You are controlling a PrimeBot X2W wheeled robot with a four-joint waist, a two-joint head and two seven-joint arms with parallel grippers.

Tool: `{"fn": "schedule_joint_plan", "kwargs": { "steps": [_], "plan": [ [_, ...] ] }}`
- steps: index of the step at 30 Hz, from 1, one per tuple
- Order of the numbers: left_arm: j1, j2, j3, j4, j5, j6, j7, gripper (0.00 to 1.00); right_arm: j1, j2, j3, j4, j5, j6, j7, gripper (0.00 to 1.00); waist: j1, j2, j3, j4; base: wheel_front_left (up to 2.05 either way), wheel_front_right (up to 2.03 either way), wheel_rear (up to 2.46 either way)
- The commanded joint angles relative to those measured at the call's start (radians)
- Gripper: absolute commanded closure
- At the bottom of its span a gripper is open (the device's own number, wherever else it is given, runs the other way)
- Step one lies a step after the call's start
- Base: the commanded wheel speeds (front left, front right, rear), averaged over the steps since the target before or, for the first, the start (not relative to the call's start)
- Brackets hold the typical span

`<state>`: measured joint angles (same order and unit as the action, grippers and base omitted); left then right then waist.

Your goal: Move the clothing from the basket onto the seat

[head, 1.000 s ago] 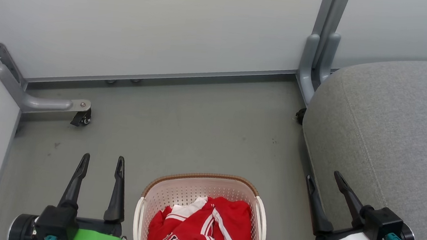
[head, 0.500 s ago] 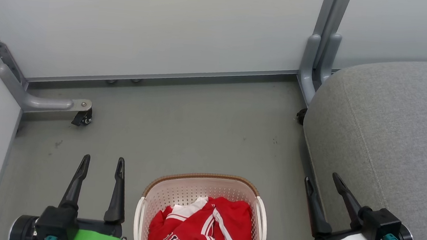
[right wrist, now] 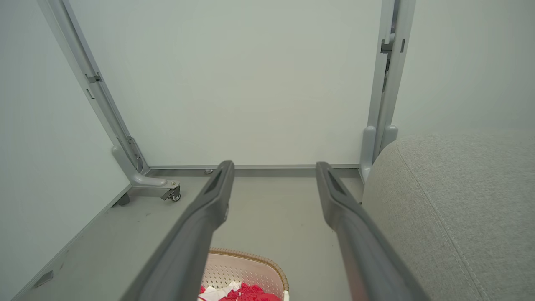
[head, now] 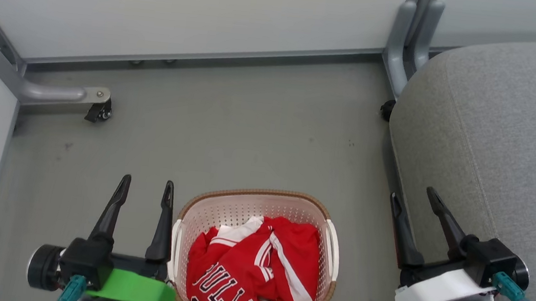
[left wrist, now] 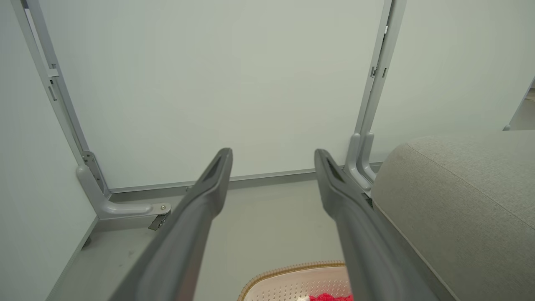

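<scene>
Holds the left gripper [head: 147,180] at the lower left of the head view, jaws spread apart, tips leaning a touch to the right. Shows a green wrist shell [head: 136,291] just behind the dark jaw block. Holds the right gripper [head: 412,194] at the lower right, jaws likewise parted, slanting up and to the left, with a white wrist shell [head: 434,289] beneath. Looks along both pairs of long dark jaws in the wrist views: wide gap, nothing pinched between.
</scene>
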<state>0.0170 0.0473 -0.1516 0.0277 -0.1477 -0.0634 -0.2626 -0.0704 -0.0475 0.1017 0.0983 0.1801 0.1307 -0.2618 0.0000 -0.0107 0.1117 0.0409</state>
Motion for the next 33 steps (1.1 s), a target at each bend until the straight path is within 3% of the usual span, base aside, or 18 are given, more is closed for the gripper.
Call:
{"fn": "schedule_joint_plan", "kwargs": {
  "steps": [1,9,19,23,29,33],
  "plan": [
    [-0.038,0.006,-0.008,0.009,0.004,-0.012,-0.003,0.0,-0.024,-0.005,-0.008,-0.007,-0.011,0.0,-0.005,0.0,0.0,0.0107,0.108,0.008,0.0,0.0,0.0],
    [-0.219,0.01,-0.164,0.193,0.046,-0.066,-0.002,0.0,-0.108,-0.005,-0.039,-0.032,-0.066,0.0,-0.005,0.0,0.0,0.0107,0.288,0.02,0.0,0.0,0.0],
    [-0.528,0.117,-0.551,0.477,-0.027,-0.068,-0.002,0.0,-0.18,-0.005,-0.058,-0.065,-0.073,0.0,-0.005,0.0,0.0,0.0107,0.47,-0.017,0.0,0.0,0.0],
    [-0.655,0.155,-0.707,0.571,-0.009,-0.068,-0.002,0.0,-0.208,-0.004,-0.047,-0.087,-0.087,0.0,-0.005,0.0,0.0,0.0107,0.542,-0.035,0.0,0.0,0.0],
    [-0.799,0.184,-0.89,0.698,0.001,-0.068,-0.002,0.0,-0.251,-0.004,-0.022,-0.14,-0.116,0.0,-0.005,0.0,0.0,0.0107,0.642,-0.064,0.0,0.0,0.0],
    [-0.867,0.168,-0.969,0.806,-0.013,-0.068,-0.002,0.0,-0.271,-0.005,-0.018,-0.166,-0.128,0.0,-0.005,0.0,0.0,0.0107,0.698,-0.075,0.0,0.0,0.0]
  ]
}}
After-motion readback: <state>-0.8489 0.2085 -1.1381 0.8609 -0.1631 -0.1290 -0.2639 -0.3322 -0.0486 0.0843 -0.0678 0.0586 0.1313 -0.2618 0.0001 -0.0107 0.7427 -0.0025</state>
